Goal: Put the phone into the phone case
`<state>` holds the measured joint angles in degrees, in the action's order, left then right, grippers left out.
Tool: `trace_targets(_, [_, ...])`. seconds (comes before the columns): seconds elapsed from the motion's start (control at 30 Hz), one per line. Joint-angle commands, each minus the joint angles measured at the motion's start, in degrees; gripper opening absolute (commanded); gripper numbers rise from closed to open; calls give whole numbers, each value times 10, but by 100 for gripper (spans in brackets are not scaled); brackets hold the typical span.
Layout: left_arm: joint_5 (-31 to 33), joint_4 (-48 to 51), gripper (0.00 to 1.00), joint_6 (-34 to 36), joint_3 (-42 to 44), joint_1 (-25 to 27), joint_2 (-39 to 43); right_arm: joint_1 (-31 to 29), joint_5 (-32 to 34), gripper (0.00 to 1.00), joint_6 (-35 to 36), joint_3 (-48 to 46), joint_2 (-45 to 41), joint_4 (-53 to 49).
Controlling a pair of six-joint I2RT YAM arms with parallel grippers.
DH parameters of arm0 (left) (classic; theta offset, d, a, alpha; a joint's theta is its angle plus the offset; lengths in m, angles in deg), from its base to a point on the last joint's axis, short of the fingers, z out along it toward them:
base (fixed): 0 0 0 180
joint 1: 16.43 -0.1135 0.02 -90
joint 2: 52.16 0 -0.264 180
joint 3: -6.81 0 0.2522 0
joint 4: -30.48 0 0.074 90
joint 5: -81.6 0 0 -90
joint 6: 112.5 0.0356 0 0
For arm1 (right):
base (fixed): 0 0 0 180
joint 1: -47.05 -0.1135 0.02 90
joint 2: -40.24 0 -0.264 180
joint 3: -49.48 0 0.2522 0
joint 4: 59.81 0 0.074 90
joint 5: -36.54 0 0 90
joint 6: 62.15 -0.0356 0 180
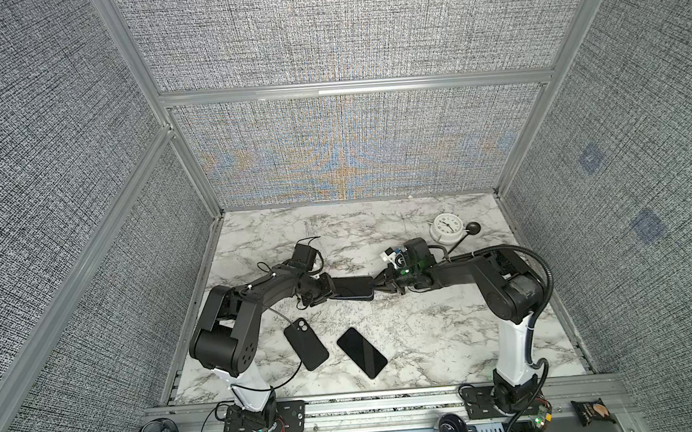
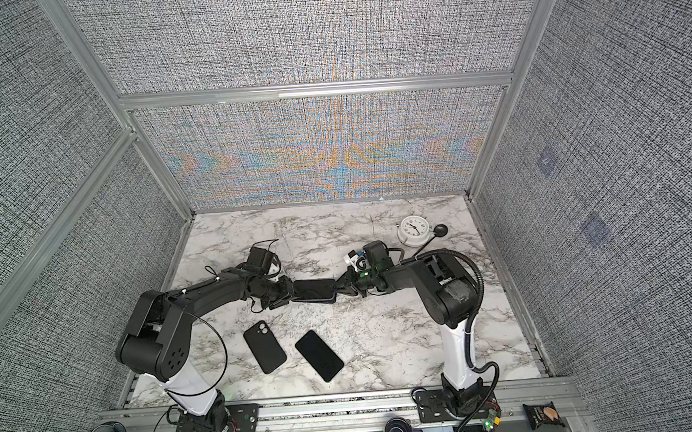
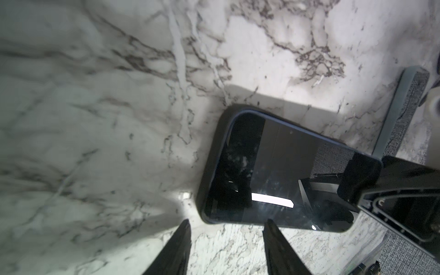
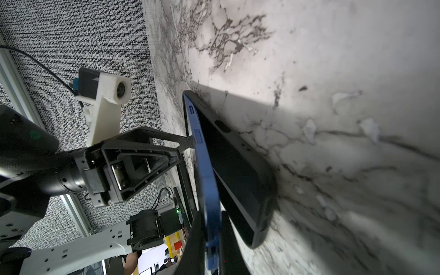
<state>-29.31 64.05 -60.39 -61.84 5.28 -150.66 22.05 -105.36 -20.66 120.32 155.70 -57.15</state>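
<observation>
The right gripper [image 4: 212, 214] comes in from 3 o'clock and is clamped on one end of the blue-edged phone [image 4: 205, 166], a finger on each face. The left gripper [image 3: 227, 222] reaches in from 9 o'clock with its jaws apart. Only bare marble shows between its fingertips [image 3: 184, 232], so it grips nothing. One tip sits right at the phone's long edge, and I cannot tell whether it touches.

The marble table [image 1: 428, 336] carries everything. At its centre, between the two grippers, the phone lies screen up and partly inside the black case [image 4: 240, 166]. The end at 9 o'clock is seated in the case rim. The end held at 3 o'clock is lifted, leaving a wedge of space between phone and case. The case itself rests on the marble.

Toward 6 o'clock in both top views a second phone [image 1: 362, 352] lies flat, screen up. Just beside it, at 7 o'clock, a dark case back [image 1: 305, 344] faces up with its camera cutouts showing. I cannot tell whether anything is inside it.

At 1 o'clock, well apart from the rest, a white alarm clock [image 1: 444, 227] lies face up.
</observation>
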Motion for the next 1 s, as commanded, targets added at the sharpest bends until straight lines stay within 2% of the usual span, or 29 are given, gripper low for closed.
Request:
trace_targets(0.0, [26, -2, 51, 6, -10, -9, 1, -2, 21, 0, 14, 15, 6, -69])
trace_targets(0.1, [31, -14, 51, 9, -26, -12, -15, -3, 22, 0, 19, 20, 7, -78])
trace_targets(0.37, [-12, -37, 51, 12, -66, -11, -73, -6, 27, 0, 30, 30, 10, -98])
trace_targets(0.97, [-22, -60, 51, -9, -10, 5, -50, -19, 46, 0, 54, 68, 34, -143])
